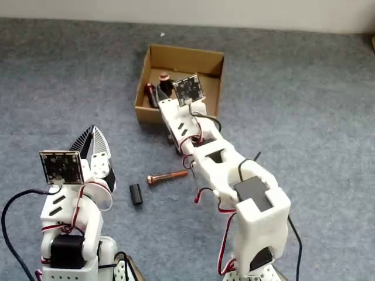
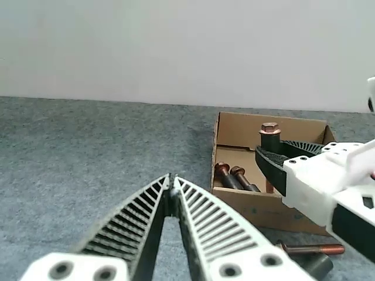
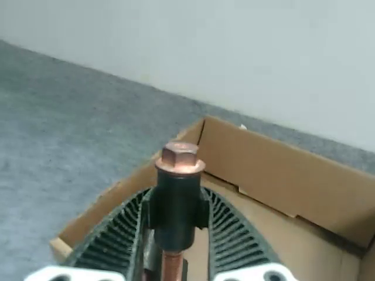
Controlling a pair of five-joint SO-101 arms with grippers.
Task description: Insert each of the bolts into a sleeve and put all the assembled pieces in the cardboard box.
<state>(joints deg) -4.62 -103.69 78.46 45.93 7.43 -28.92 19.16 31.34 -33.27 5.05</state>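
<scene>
My right gripper (image 3: 174, 219) is shut on an assembled piece, a copper bolt in a black sleeve (image 3: 174, 205), held upright over the open cardboard box (image 1: 208, 61); the piece (image 1: 165, 84) hangs over the box's left part. Two assembled pieces (image 2: 233, 176) lie inside the box by its left wall. Two loose copper bolts lie on the carpet in front of the box, each with a loose black sleeve (image 1: 136, 194) just beside it. My left gripper (image 2: 170, 193) is shut on nothing, raised at the near left, apart from the bolts and sleeves.
Grey carpet (image 1: 304, 117) covers the whole work surface, with free room left and right of the box. A pale wall (image 2: 176, 47) rises behind the carpet's far edge. The right arm's white body (image 1: 234, 175) stretches from the near edge toward the box.
</scene>
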